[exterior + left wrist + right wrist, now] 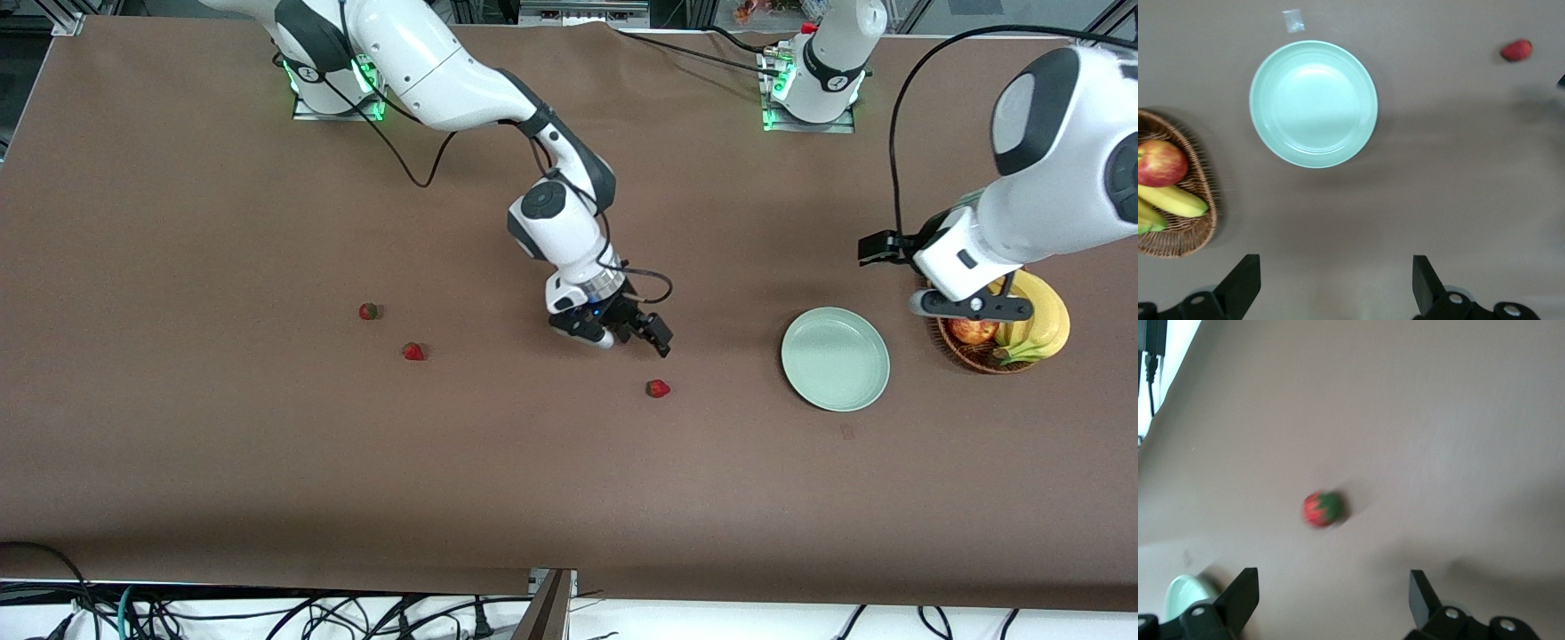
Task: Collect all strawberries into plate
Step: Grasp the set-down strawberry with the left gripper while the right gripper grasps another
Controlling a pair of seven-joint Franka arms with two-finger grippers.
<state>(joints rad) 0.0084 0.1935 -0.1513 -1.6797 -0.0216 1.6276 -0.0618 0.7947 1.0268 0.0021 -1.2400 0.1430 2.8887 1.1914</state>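
Nearest strawberry (657,388): on the bare table, between the other two berries and the plate, closest to the front camera.
Right gripper (637,338): fingers spread wide, empty, moving low over the table, not yet above that berry.
Remaining strawberries (368,311) (413,351): near each other toward the right arm's end, well apart from the plate.
Plate (835,358): pale green, empty, beside the wicker basket (985,359).
Left gripper (1331,283): fingers wide, moving high over the table, to the plate's side of the basket.
Risk: the small, round berry may roll or squirt aside if one finger touches first during closure.
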